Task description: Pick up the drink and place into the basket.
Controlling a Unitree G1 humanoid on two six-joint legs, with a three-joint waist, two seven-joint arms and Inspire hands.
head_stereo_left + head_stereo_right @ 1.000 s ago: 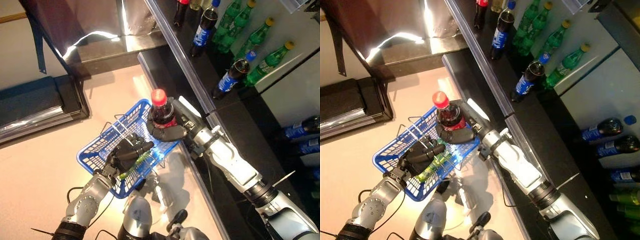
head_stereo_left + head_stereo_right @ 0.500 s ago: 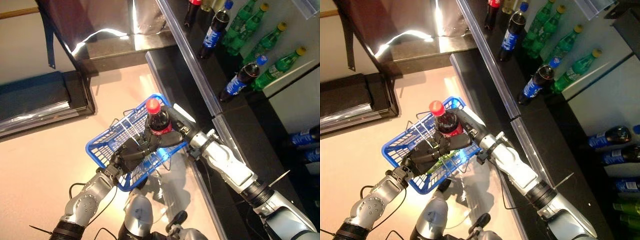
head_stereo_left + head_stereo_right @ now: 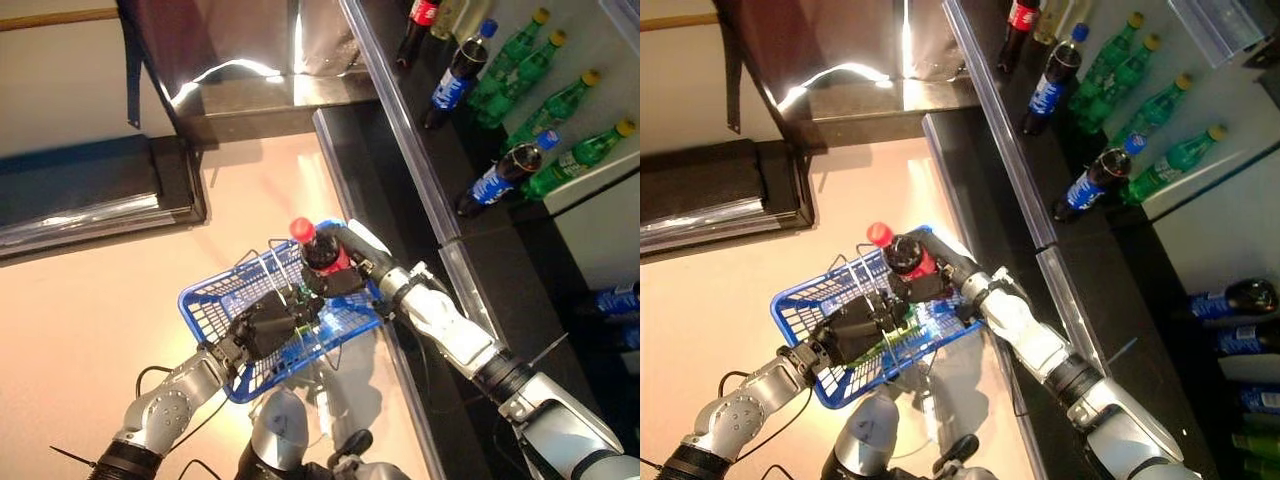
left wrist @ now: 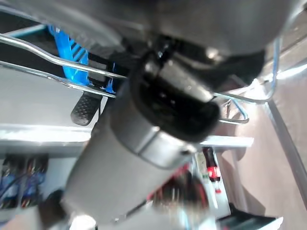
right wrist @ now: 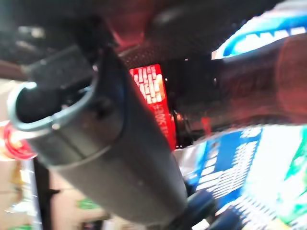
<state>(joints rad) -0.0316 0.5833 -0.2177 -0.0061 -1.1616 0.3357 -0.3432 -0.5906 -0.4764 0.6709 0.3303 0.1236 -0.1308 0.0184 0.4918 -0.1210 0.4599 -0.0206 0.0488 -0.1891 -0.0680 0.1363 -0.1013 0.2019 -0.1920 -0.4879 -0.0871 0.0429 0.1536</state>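
Observation:
My right hand point(image 3: 345, 279) is shut on a dark drink bottle point(image 3: 318, 252) with a red cap and red label, tilted over the right end of the blue basket point(image 3: 212, 300). The bottle's lower part is inside the basket rim. It also shows in the right eye view point(image 3: 902, 256) and its red label in the right wrist view point(image 5: 156, 103). My left hand point(image 3: 262, 327) is shut on the basket's thin wire handles point(image 3: 268, 268) and holds the basket up off the floor. A green drink point(image 3: 883, 346) lies in the basket under that hand.
A dark shelf point(image 3: 420, 150) runs along the right with a metal edge point(image 3: 400, 130), carrying green bottles point(image 3: 545, 100) and dark bottles with blue labels point(image 3: 500, 175). More bottles point(image 3: 1230, 300) lie at the lower right. A dark mat point(image 3: 80, 190) lies at the left.
The camera has shifted. My right hand has lowered and tilted the bottle further into the blue basket. The left hand keeps its hold on the handles.

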